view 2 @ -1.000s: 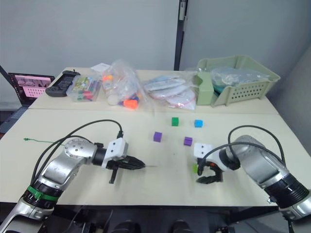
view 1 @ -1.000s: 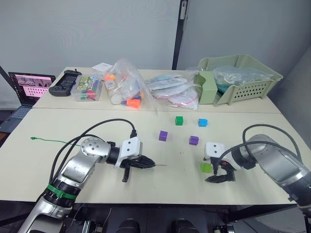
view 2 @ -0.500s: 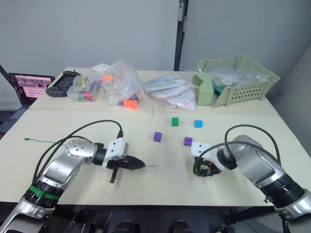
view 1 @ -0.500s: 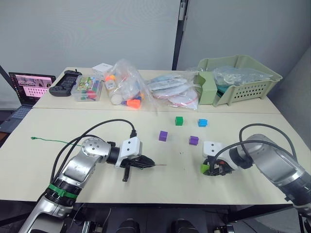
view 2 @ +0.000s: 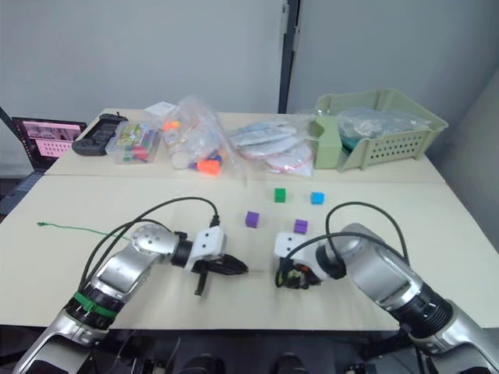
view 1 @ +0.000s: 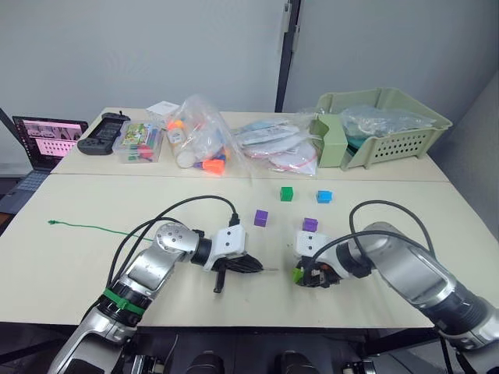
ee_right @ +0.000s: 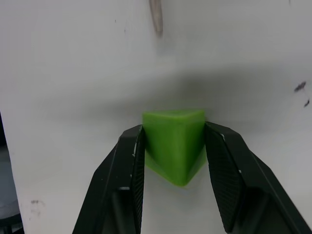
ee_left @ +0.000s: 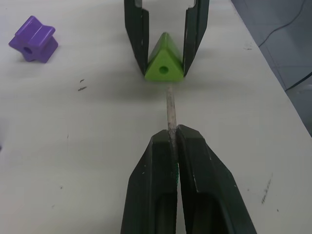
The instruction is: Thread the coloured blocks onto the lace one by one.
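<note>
Over the pale table (view 1: pixel 93 204), our right gripper (view 1: pixel 310 274), clamping the lime block (ee_left: pixel 165 63), has slid toward the lace tip (ee_left: pixel 170 109) pinched by our left gripper (view 1: pixel 246 267); threading comes next.

Laptop (view 1: pixel 43 140), clear toy bags (view 1: pixel 199 144), green basket (view 1: pixel 386 125), cream table (view 1: pixel 117 199)

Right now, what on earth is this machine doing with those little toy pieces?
It is threading beads onto a cord. The left gripper pinches the stiff tip of the green lace, whose tail lies across the table. The right gripper holds a lime green block facing that tip, hole lined up, a small gap between them. Two purple blocks, a dark green one and a blue one wait farther back.
</note>
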Tool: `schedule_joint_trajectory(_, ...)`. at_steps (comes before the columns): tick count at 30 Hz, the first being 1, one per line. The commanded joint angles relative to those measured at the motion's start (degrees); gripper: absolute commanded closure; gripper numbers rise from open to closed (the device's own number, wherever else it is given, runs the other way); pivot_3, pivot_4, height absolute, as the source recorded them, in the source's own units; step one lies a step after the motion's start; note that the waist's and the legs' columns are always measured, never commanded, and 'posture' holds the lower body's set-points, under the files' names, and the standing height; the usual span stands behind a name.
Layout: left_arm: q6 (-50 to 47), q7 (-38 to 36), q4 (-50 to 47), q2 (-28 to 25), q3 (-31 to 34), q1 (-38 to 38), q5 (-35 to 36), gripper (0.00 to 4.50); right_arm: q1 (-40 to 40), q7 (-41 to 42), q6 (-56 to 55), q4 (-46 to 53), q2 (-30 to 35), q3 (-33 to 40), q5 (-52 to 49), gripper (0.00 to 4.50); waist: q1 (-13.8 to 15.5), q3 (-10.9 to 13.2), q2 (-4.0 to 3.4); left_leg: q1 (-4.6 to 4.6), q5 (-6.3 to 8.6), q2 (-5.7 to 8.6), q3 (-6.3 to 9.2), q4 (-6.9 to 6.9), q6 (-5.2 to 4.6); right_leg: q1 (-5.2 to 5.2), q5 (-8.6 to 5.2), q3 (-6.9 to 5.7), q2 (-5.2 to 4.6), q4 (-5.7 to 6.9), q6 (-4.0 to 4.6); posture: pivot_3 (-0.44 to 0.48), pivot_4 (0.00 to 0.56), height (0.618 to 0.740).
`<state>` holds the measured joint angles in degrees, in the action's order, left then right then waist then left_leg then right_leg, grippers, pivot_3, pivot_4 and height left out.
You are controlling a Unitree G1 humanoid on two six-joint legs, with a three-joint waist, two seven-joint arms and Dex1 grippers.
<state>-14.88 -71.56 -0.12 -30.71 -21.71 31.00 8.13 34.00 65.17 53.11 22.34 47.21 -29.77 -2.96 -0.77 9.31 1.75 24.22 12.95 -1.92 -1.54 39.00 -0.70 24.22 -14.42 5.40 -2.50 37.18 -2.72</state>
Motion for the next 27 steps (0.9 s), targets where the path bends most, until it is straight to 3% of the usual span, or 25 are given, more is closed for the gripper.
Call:
schedule_joint_trajectory(1, -0.36, 0.34, -0.75, 1.08, -1.77, 1.62, -1.37, 4.50, 0.62, -0.36, 0.07, 1.19, -0.06, -1.33, 0.28, 3.16, 0.00, 0.00, 0.00, 0.00, 0.00, 0.00, 0.00, 0.00, 0.00, 0.00, 0.00, 0.00, 0.00, -0.01, 0.00, 0.000, 0.150, 0.734)
schedule_joint_trajectory(27, -1.89, 5.93, -0.72, 6.60, -3.48, 1.88, -3.31, 4.50, 0.25, -0.30, 1.61, 3.79, 1.50, -2.15, -1.33, 3.16, 0.13, 0.00, 0.00, 0.02, 0.00, 0.03, 0.02, 0.00, 0.00, 0.00, 0.00, 0.00, -0.02, 0.00, 0.00, 0.000, 0.150, 0.734)
